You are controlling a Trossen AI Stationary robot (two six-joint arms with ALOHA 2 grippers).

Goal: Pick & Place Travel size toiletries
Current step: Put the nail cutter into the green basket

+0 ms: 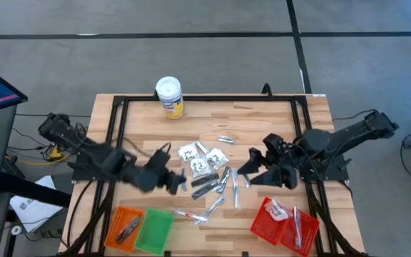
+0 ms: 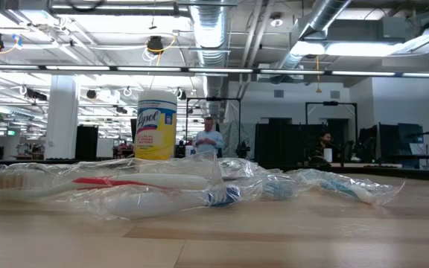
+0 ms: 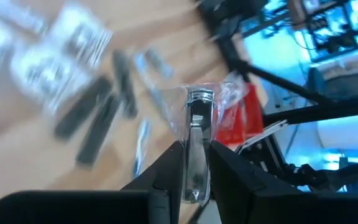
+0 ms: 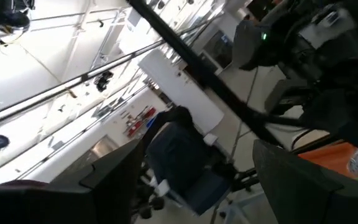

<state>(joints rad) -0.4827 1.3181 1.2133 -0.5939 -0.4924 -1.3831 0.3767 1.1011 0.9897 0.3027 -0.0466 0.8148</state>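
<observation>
Your left gripper (image 3: 196, 177) pinches a silvery wrapped clipper (image 3: 197, 140), lifted over the table (image 1: 141, 128) beside the loose toiletries (image 1: 207, 170). Farther off, your right gripper (image 1: 252, 168) hangs tilted upward, jaws wide and empty, near the red baskets (image 1: 262, 223).

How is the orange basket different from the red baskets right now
The orange basket sits near the table's front-left corner, beside the green basket; the two red baskets sit side by side at the front right. The orange one holds what looks like a single dark narrow item; the red ones hold several pale wrapped items. All are small mesh baskets at the table's front edge.
</observation>
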